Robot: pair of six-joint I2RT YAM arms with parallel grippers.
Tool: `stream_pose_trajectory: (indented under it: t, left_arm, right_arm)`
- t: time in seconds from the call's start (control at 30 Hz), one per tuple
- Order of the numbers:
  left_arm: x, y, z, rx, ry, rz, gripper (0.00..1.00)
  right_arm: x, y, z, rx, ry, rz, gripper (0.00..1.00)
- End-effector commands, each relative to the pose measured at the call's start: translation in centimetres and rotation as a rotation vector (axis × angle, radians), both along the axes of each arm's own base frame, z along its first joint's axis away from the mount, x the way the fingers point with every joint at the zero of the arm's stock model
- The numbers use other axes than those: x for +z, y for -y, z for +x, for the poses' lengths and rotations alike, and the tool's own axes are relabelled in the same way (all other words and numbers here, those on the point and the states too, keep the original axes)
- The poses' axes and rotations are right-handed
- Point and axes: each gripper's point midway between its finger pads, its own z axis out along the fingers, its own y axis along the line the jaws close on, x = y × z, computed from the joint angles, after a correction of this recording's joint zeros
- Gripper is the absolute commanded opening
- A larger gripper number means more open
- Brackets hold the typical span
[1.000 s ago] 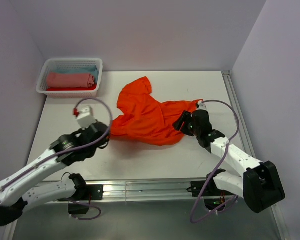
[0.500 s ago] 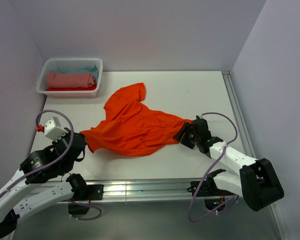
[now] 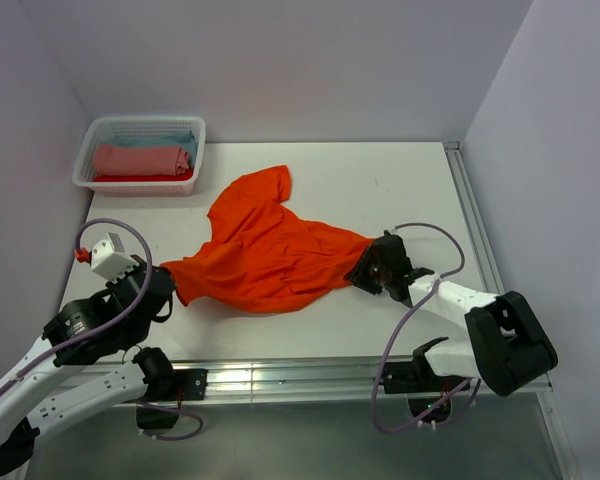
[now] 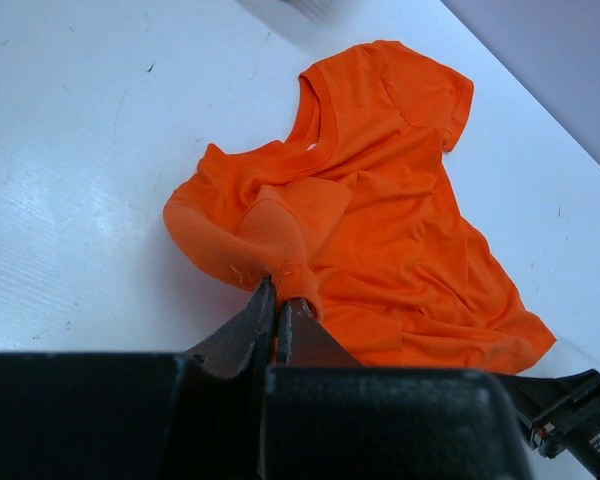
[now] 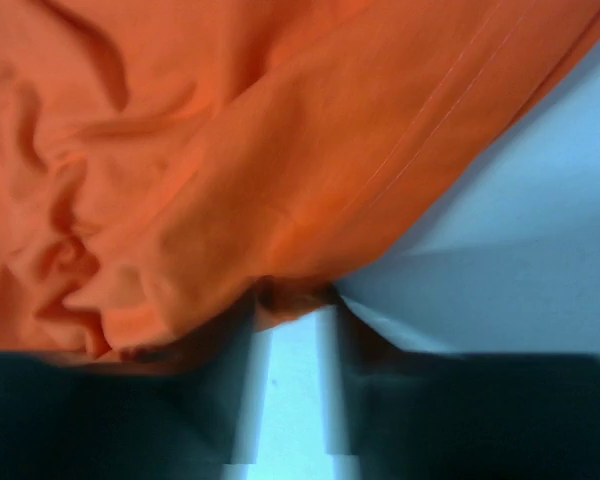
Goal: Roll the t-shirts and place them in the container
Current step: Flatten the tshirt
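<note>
The bright orange t-shirt [image 3: 270,250] lies crumpled and stretched across the table's middle, one sleeve pointing to the back. My left gripper [image 3: 170,282] is at its left end, shut on a bunched cuff of orange cloth [image 4: 295,278]. My right gripper [image 3: 366,268] is low at the shirt's right corner. In the right wrist view its jaws [image 5: 293,300] stand apart, with the hem's edge [image 5: 290,295] between the tips and bare table showing behind them. Salmon-pink [image 3: 140,159], light blue [image 3: 178,140] and red [image 3: 140,179] rolls lie in the basket.
The white lattice basket [image 3: 84,168] stands at the back left corner. A metal rail [image 3: 470,210] runs along the table's right edge, and purple walls close in on three sides. The arm bases sit at the near edge.
My left gripper has dragged the shirt left, stretching it out. My right gripper has moved nearer with the shirt's right corner, and its jaws have narrowed.
</note>
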Motion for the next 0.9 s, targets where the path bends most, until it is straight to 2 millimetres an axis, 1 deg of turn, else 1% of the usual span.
stream_pose_trajectory:
  t: [0.0, 0.03, 0.07, 0.1, 0.13, 0.17, 0.2, 0.23, 0.27, 0.3, 0.33, 0.37, 0.4, 0.43, 0.47, 0.53, 0.57, 0.6, 0.67, 0.7, 0.73, 0.77, 0.8, 0.83, 0.87]
  left_arm:
    - [0.6, -0.3, 0.3, 0.015, 0.028, 0.007, 0.00]
    - [0.7, -0.3, 0.3, 0.013, 0.030, 0.004, 0.00]
    - [0.6, -0.1, 0.4, 0.009, 0.028, 0.007, 0.00]
    - [0.5, 0.0, 0.4, 0.005, 0.027, 0.007, 0.00]
    - [0.4, 0.1, 0.4, 0.001, 0.023, 0.012, 0.00]
    - [0.4, 0.3, 0.6, -0.005, 0.019, 0.020, 0.00]
    - [0.3, 0.5, 0.6, -0.010, 0.015, 0.028, 0.00]
    - [0.3, 0.7, 0.7, -0.013, 0.011, 0.033, 0.00]
    - [0.1, 0.8, 0.9, -0.017, 0.001, 0.057, 0.00]
    - [0.4, 0.8, 1.0, -0.014, 0.001, 0.061, 0.00]
    - [0.2, 0.7, 1.0, -0.008, -0.012, 0.086, 0.00]
    - [0.2, 0.6, 1.0, -0.005, -0.016, 0.097, 0.00]
    - [0.6, 0.6, 1.1, -0.002, -0.016, 0.099, 0.00]
    - [0.7, 0.5, 1.1, 0.001, -0.017, 0.102, 0.00]
    - [0.7, 0.4, 1.0, -0.002, -0.019, 0.113, 0.00]
    - [1.1, 0.4, 0.9, -0.016, -0.013, 0.110, 0.00]
    - [1.2, 0.4, 0.8, -0.020, -0.011, 0.104, 0.00]
    - [1.2, 0.4, 0.7, -0.026, -0.009, 0.101, 0.00]
    - [1.3, 0.5, 0.7, -0.064, 0.003, 0.114, 0.00]
    - [1.2, 1.2, 0.7, -0.092, 0.003, 0.103, 0.00]
    - [1.2, 1.2, 0.7, -0.099, 0.005, 0.106, 0.00]
    - [1.0, 1.4, 0.7, -0.108, 0.001, 0.108, 0.00]
    - [1.0, 1.8, 0.9, -0.121, 0.002, 0.106, 0.00]
    - [0.8, 1.9, 1.0, -0.123, -0.005, 0.120, 0.00]
    - [0.7, 2.0, 1.0, -0.123, -0.008, 0.123, 0.00]
  right_arm:
    - [0.1, 0.7, 2.3, -0.037, 0.027, -0.080, 0.25]
    - [0.0, 1.0, 2.2, -0.032, 0.009, -0.105, 0.10]
    - [0.5, 1.3, 2.8, -0.039, 0.004, -0.115, 0.00]
    - [1.3, 1.5, 3.6, -0.048, 0.027, -0.109, 0.00]
    - [1.8, 2.1, 3.8, -0.061, 0.025, -0.114, 0.00]
    - [3.2, 2.7, 4.9, -0.087, 0.055, -0.107, 0.00]
    - [4.7, 4.3, 6.1, -0.132, 0.093, -0.100, 0.00]
    - [5.6, 5.2, 6.7, -0.155, 0.107, -0.102, 0.00]
    - [8.4, 5.7, 8.8, -0.177, 0.165, -0.092, 0.00]
    - [8.1, 6.8, 9.3, -0.178, 0.115, -0.109, 0.00]
    - [11.9, 6.7, 12.2, -0.170, 0.181, -0.099, 0.00]
    - [12.8, 6.5, 13.2, -0.146, 0.172, -0.107, 0.00]
    - [11.3, 6.1, 14.3, -0.099, 0.110, -0.128, 0.09]
    - [11.5, 5.4, 14.5, -0.066, 0.069, -0.113, 0.16]
    - [13.4, 4.9, 16.1, -0.059, 0.107, -0.100, 0.26]
    - [13.9, 5.1, 17.1, -0.078, 0.142, -0.095, 0.43]
    - [14.2, 5.2, 17.1, -0.085, 0.158, -0.094, 0.53]
    - [14.9, 5.2, 16.9, -0.082, 0.184, -0.096, 0.66]
    - [14.1, 5.4, 15.9, -0.071, 0.170, -0.106, 0.67]
    - [14.1, 5.5, 15.2, -0.063, 0.178, -0.111, 0.66]
    - [12.4, 5.6, 14.1, -0.056, 0.159, -0.115, 0.65]
    - [11.8, 5.7, 13.3, -0.056, 0.154, -0.118, 0.59]
    - [12.3, 5.8, 12.8, -0.052, 0.190, -0.114, 0.53]
    - [10.1, 5.9, 11.1, -0.044, 0.151, -0.115, 0.48]
    - [10.1, 5.5, 10.2, -0.027, 0.158, -0.090, 0.42]
